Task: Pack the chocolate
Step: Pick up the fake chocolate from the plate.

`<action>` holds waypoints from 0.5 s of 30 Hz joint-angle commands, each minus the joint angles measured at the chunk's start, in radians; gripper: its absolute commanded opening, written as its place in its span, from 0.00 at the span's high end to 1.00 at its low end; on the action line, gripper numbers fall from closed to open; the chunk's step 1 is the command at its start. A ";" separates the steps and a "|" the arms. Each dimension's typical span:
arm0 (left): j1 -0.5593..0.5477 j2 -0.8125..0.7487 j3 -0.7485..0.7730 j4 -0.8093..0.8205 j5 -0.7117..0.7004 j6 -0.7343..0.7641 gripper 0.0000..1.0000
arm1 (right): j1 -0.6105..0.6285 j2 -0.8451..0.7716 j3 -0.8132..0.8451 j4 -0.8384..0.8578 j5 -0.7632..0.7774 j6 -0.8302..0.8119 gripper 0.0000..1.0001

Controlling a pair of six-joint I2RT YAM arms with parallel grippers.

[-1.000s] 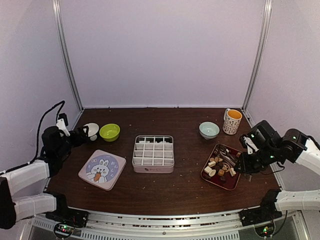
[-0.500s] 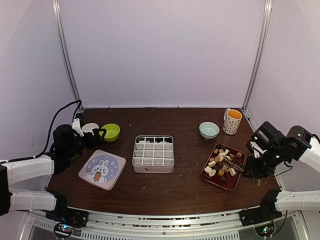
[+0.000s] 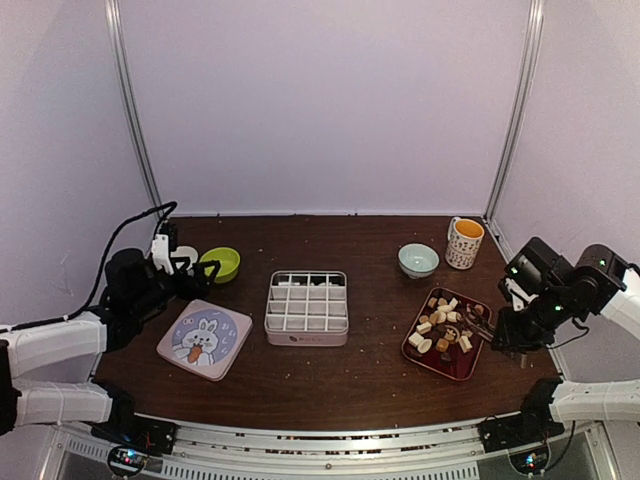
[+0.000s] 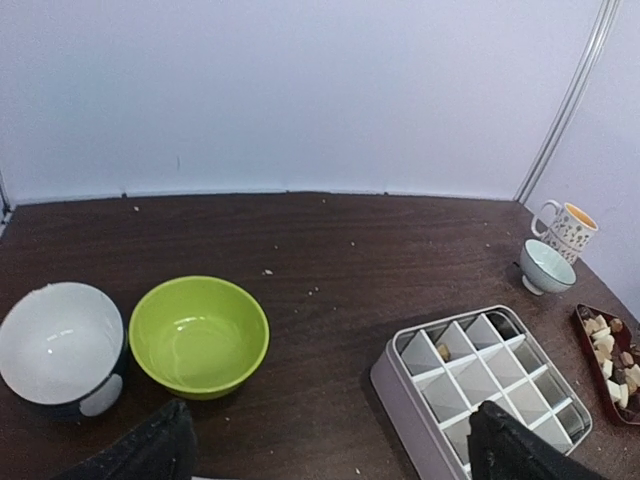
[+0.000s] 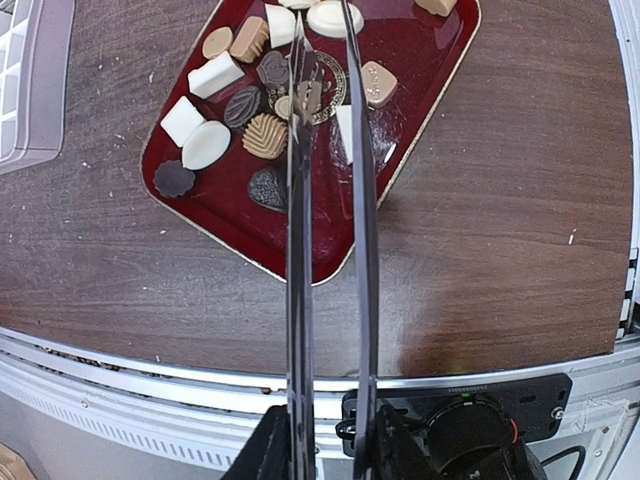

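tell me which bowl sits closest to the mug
The pale blue bowl, just left of the mug at the right back; the green bowl and white bowl sit far left.

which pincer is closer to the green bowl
Left. The left pincer is right beside the green bowl, just at its left edge. The right pincer is far across the table, over the red tray.

Tray point(image 4: 603, 352) cut by frame edge; grid box point(image 5: 30, 80) cropped too.
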 commanded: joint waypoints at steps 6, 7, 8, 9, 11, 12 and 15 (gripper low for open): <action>0.000 -0.161 0.016 -0.091 -0.287 0.298 0.02 | -0.010 -0.015 0.059 -0.102 -0.027 -0.022 0.74; 0.001 -0.165 0.017 -0.095 -0.314 0.312 0.02 | -0.010 -0.022 0.051 -0.102 -0.040 -0.022 0.73; 0.002 -0.169 0.016 -0.095 -0.328 0.321 0.02 | -0.009 -0.029 0.040 -0.099 -0.061 -0.023 0.73; 0.002 -0.171 0.015 -0.090 -0.335 0.323 0.02 | -0.010 -0.032 0.032 -0.099 -0.072 -0.024 0.73; 0.002 -0.174 0.004 -0.069 -0.313 0.310 0.02 | -0.010 -0.035 0.025 -0.105 -0.071 -0.024 0.73; 0.002 -0.174 -0.006 -0.051 -0.283 0.301 0.02 | -0.010 -0.037 0.022 -0.107 -0.069 -0.023 0.73; 0.001 -0.165 -0.036 0.009 -0.186 0.277 0.02 | -0.010 -0.038 0.011 -0.102 -0.078 -0.023 0.73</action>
